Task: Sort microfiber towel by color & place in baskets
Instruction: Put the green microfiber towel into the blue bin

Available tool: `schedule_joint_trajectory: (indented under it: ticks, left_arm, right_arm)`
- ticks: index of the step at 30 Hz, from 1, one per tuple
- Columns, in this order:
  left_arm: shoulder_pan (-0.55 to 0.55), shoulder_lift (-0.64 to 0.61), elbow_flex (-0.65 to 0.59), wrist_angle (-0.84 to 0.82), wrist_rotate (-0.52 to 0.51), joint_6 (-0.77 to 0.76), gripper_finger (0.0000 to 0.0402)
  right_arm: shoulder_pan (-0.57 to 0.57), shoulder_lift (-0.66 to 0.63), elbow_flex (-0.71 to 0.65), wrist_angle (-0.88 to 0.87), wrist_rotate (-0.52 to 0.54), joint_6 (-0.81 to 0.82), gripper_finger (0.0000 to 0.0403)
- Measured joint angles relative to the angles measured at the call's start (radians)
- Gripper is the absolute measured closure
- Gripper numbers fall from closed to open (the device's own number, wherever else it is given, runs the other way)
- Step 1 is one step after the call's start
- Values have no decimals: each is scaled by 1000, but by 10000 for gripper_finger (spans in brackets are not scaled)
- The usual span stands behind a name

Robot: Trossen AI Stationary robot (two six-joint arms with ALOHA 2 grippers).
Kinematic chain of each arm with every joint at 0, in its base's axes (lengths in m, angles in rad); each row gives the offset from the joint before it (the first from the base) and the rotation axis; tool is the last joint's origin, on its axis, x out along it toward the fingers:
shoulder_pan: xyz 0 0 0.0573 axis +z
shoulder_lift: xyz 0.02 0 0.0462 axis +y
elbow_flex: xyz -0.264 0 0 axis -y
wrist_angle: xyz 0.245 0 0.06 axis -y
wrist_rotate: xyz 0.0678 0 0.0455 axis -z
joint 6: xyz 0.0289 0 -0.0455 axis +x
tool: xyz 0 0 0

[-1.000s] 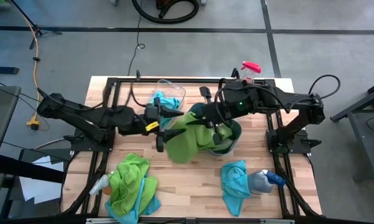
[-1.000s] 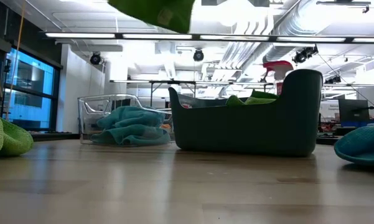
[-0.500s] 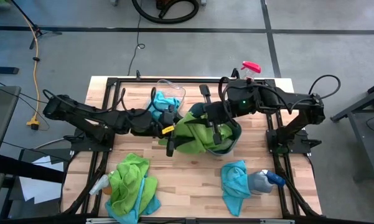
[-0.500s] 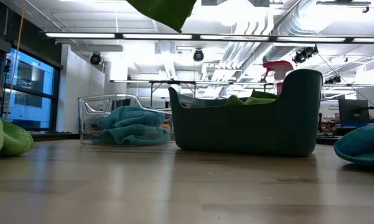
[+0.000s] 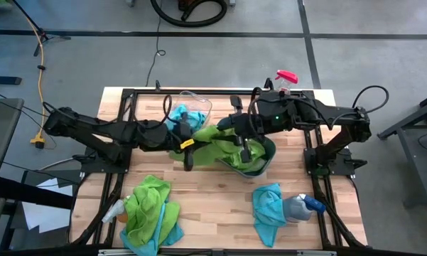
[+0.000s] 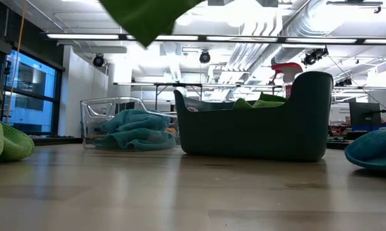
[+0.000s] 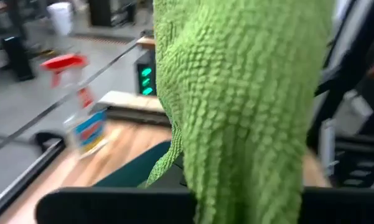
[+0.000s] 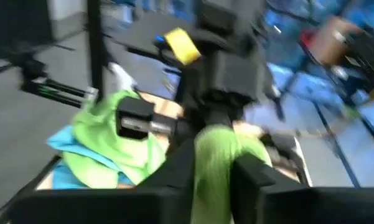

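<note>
Your wooden slatted worktop [image 5: 213, 206] carries everything; the two dark arms meet above its middle.

Opaque dark teal-grey plastic basket [image 6: 257, 125]: sits directly under the right gripper [image 5: 245, 151]. Lime green cloth already shows above its rim in the low view, so some greens are sorted.

Smaller clear see-through plastic basket [image 6: 125, 125]: just beside the left gripper [image 5: 187, 153], on its far side. It holds turquoise cloth.

Lime green microfiber towel in transit [image 5: 217, 146]: stretched between your two grippers, hanging in the air and well clear of the dark basket's rim. In the right wrist view a bunched fold of it sits between the right fingers [image 8: 180, 168], but they are opening. In the left wrist view the towel hangs straight down across the lens; it looks held by the left fingers, but I cannot tell their spacing from that picture.

Left to do, judged from the layout:
- heap of green and turquoise towels [image 5: 150, 210], well off to the near side of the left fingers;
- single turquoise blue towel [image 5: 268, 206], on the near side of the right fingers, lying against a spray bottle with a blue top [image 5: 305, 205].

Roughly midway: one towel in hand, at least three unsorted.
</note>
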Motion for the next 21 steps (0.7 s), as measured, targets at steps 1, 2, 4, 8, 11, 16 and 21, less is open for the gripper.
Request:
schedule_joint_trajectory:
  ticks: [1,2,4,8,11,16,21]
  left_arm:
    - [0,-17,0,-45,-26,0,398]
    - [0,-35,0,-89,-57,-1,398]
    - [0,-75,0,-165,-123,-2,399]
    - [0,-158,-1,-267,-228,-16,400]
    - [0,-220,-11,-278,-280,-9,401]
    - [0,-304,-99,-170,-307,-1,401]
    - [29,-319,-250,175,-268,45,401]
  right_arm:
    - [1,-4,0,-24,41,7,308]
    - [1,-9,0,-42,77,13,288]
    - [1,-24,0,-87,130,17,251]
    - [1,-54,0,-189,179,56,196]
    - [-6,-82,0,-296,181,101,178]
    - [-18,-126,0,-506,222,208,174]
    - [-18,-167,0,-639,301,290,174]
